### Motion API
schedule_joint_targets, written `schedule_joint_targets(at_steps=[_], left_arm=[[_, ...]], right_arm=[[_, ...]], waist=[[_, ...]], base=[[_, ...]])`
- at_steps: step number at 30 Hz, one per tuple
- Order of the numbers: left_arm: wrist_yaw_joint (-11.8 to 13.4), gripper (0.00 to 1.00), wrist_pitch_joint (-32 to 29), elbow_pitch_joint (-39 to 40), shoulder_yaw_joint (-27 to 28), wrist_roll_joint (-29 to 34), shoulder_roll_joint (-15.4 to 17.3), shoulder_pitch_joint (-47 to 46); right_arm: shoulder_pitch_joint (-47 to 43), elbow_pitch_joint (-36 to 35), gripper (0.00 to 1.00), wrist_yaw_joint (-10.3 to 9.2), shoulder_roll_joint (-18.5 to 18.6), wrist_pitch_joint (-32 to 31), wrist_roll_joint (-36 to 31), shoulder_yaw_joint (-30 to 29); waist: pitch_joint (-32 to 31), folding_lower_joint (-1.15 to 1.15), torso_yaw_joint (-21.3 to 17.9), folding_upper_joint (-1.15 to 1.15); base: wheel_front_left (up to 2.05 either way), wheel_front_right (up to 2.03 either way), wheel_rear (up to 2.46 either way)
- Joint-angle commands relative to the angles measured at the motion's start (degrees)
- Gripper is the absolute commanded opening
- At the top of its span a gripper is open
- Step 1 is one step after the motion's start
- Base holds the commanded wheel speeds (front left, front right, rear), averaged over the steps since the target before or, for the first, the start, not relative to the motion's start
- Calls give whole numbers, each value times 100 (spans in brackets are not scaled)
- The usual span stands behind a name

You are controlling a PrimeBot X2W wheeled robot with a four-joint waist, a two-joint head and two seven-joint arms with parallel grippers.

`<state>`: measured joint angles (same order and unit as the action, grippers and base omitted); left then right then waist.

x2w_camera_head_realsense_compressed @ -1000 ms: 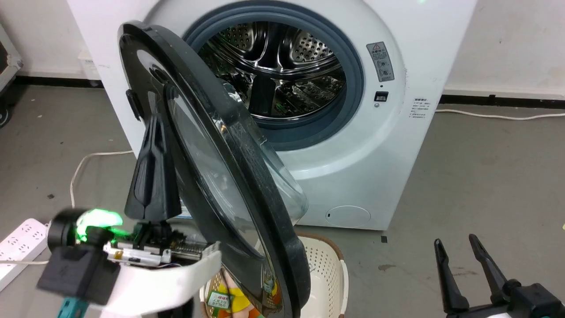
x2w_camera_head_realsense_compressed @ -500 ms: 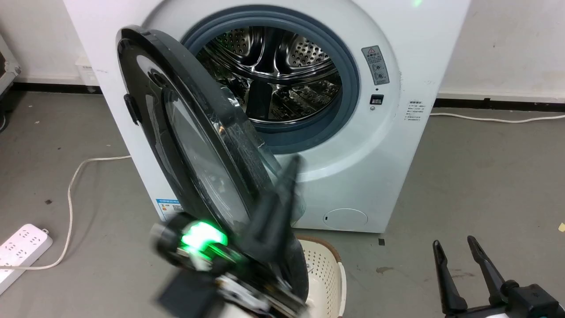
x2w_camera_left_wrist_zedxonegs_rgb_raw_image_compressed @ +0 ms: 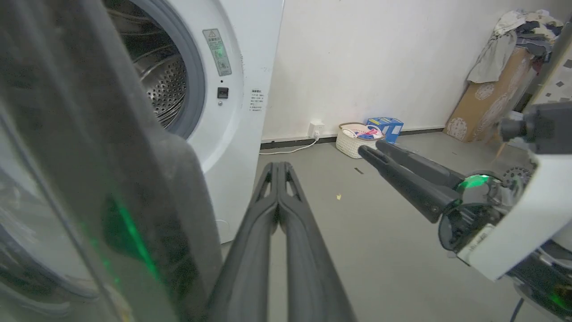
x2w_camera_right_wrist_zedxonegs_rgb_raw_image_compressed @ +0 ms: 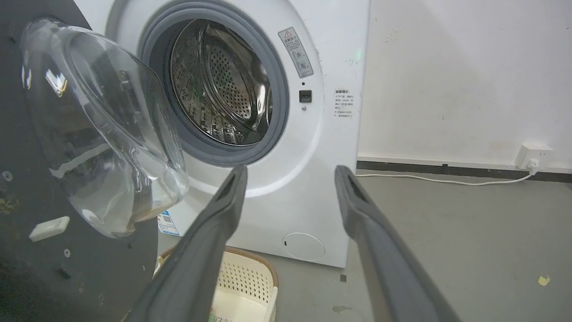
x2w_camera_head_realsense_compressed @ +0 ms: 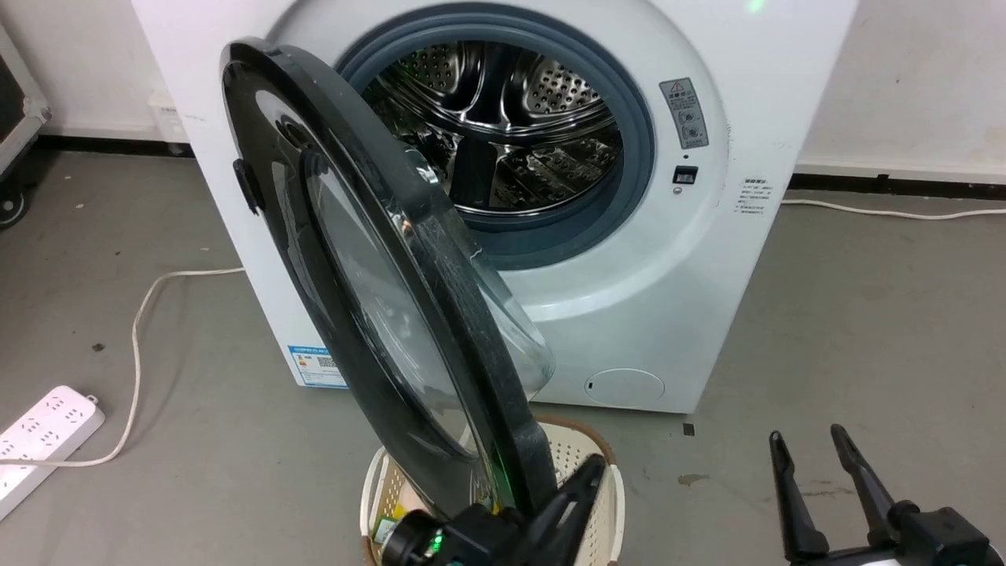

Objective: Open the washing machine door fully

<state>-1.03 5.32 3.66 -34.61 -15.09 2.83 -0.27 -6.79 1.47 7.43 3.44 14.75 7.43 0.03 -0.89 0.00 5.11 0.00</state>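
The washing machine door (x2w_camera_head_realsense_compressed: pixel 346 299), a glossy black disc with a bulging clear glass bowl (x2w_camera_right_wrist_zedxonegs_rgb_raw_image_compressed: pixel 103 125), stands partly swung out from the white machine (x2w_camera_head_realsense_compressed: pixel 707 259), edge-on to the head view. Behind it the steel drum opening (x2w_camera_head_realsense_compressed: pixel 503 134) is exposed. My left gripper (x2w_camera_head_realsense_compressed: pixel 593 470) is shut on nothing, low beside the door's bottom free edge, on the drum side. In the left wrist view its closed fingertips (x2w_camera_left_wrist_zedxonegs_rgb_raw_image_compressed: pixel 278 166) lie right beside the door (x2w_camera_left_wrist_zedxonegs_rgb_raw_image_compressed: pixel 89 179); I cannot tell whether they touch. My right gripper (x2w_camera_head_realsense_compressed: pixel 808 436) is open at the lower right, away from the door (x2w_camera_right_wrist_zedxonegs_rgb_raw_image_compressed: pixel 289 172).
A cream perforated basket (x2w_camera_head_realsense_compressed: pixel 567 452) sits on the floor under the door's lower edge. A white power strip (x2w_camera_head_realsense_compressed: pixel 43 432) and cable (x2w_camera_head_realsense_compressed: pixel 145 306) lie on the left floor. Another basket (x2w_camera_left_wrist_zedxonegs_rgb_raw_image_compressed: pixel 355 141) and a blue box (x2w_camera_left_wrist_zedxonegs_rgb_raw_image_compressed: pixel 385 126) stand against the far wall.
My left gripper has left the door's outer face at the left, swept down and across, and now sits by the door's bottom edge on the drum side. The door's angle looks unchanged.
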Motion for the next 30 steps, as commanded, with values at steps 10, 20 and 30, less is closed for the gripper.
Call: schedule_joint_targets(at_steps=[10,20,30], left_arm=[[123,0,245,-414,130,27,96,-170],[233,0,116,-183,100,72,319,8],[340,0,15,39,253,-59,494,150]], right_arm=[[-14,42,100,6,-50,25,28,-19],[-69,102,100,6,-55,25,179,-25],[-72,202,100,6,-56,25,276,-25]], waist=[[23,0,265,0],[-125,0,1265,0],[-240,0,2247,0]], base=[[0,0,0],[0,0,0],[0,0,0]])
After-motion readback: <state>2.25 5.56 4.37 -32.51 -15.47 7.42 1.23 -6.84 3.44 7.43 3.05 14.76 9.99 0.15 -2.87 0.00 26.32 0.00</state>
